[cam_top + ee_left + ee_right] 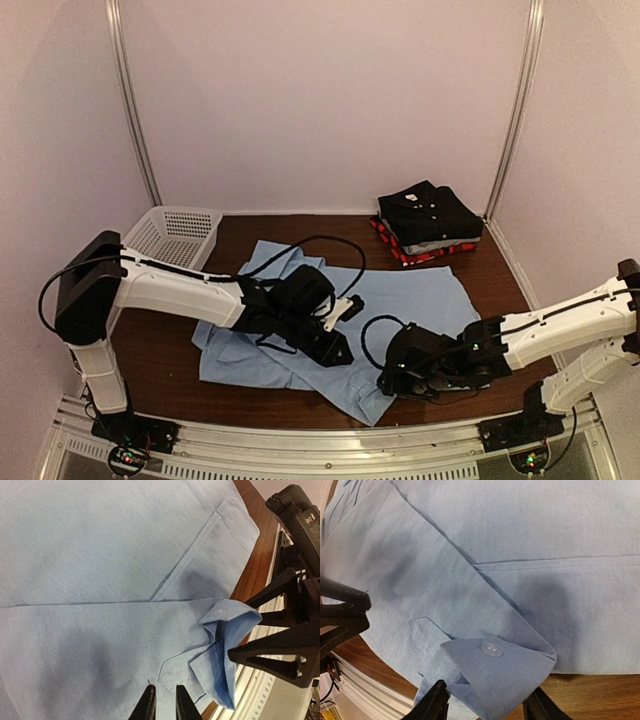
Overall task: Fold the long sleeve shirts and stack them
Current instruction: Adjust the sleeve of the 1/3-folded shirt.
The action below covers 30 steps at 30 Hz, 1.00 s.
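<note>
Light blue cloth of the button-up shirt point(420, 300) is spread under both grippers, its buttoned cuff point(492, 662) bracketed by the open right fingers point(432, 700), while the left fingers point(145, 705) are nearly closed above the cloth, empty.

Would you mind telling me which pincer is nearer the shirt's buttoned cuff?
Right. The right pincer straddles the buttoned cuff; the left pincer hovers beside it, over the sleeve.

White mesh basket point(178, 234) far-left on wooden table point(500, 275)

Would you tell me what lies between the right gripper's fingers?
The right wrist view shows the light blue shirt's buttoned cuff between the right gripper's open fingers.
</note>
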Each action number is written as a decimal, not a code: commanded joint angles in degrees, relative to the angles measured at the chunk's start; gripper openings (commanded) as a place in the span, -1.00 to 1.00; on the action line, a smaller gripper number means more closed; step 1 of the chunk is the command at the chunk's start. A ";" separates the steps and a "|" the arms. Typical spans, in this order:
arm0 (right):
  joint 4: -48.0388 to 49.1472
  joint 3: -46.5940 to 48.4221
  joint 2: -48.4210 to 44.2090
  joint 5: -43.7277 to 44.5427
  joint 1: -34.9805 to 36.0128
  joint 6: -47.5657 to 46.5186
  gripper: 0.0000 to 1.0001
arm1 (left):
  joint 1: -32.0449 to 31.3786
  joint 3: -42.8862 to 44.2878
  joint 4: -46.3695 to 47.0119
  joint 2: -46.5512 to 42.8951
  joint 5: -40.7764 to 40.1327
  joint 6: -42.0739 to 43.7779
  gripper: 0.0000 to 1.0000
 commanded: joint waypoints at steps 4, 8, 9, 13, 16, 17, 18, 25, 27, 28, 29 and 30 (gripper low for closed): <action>-9.83 0.90 -3.01 5.52 1.57 4.20 -0.11 | -0.28 -0.94 0.83 -2.17 -1.39 1.60 -0.69; -10.51 -1.26 -6.80 5.47 1.99 5.89 -0.20 | -0.27 -0.87 0.87 -2.22 -1.58 1.69 -0.69; -10.45 -1.92 -7.60 5.34 2.07 6.39 -0.22 | -0.25 -0.92 0.82 -2.29 -1.72 1.65 -0.69; -10.24 -5.03 -10.62 4.93 2.97 8.81 -0.25 | -0.23 -0.95 0.74 -2.46 -1.62 1.61 -0.69; -10.65 -6.67 -12.72 5.06 3.87 10.92 -0.26 | -0.23 -0.87 0.77 -2.51 -1.53 1.60 -0.69; -10.71 -6.95 -13.43 5.32 4.17 11.41 -0.26 | -0.23 -0.87 0.79 -2.51 -1.59 1.61 -0.69; -10.75 -7.24 -13.92 5.58 4.36 11.68 -0.26 | -0.22 -0.80 0.67 -2.42 -1.59 1.61 -0.69; -9.66 -8.73 -14.95 5.38 5.45 13.32 -0.15 | -0.28 -0.36 0.59 -1.87 -1.52 1.69 -0.69; -8.57 -10.04 -15.98 5.09 5.50 14.21 -0.08 | -0.26 -0.20 0.42 -1.85 -1.54 1.74 -0.69; -8.08 -10.78 -16.65 4.98 5.65 14.79 -0.05 | -0.27 -0.05 0.21 -1.77 -1.57 1.78 -0.69; -7.63 -11.58 -17.62 5.23 5.96 15.57 -0.03 | -0.28 0.15 0.07 -1.77 -1.56 1.85 -0.69; -7.11 -12.26 -18.69 5.78 6.27 16.33 -0.02 | -0.28 0.31 -0.05 -1.72 -1.54 1.93 -0.69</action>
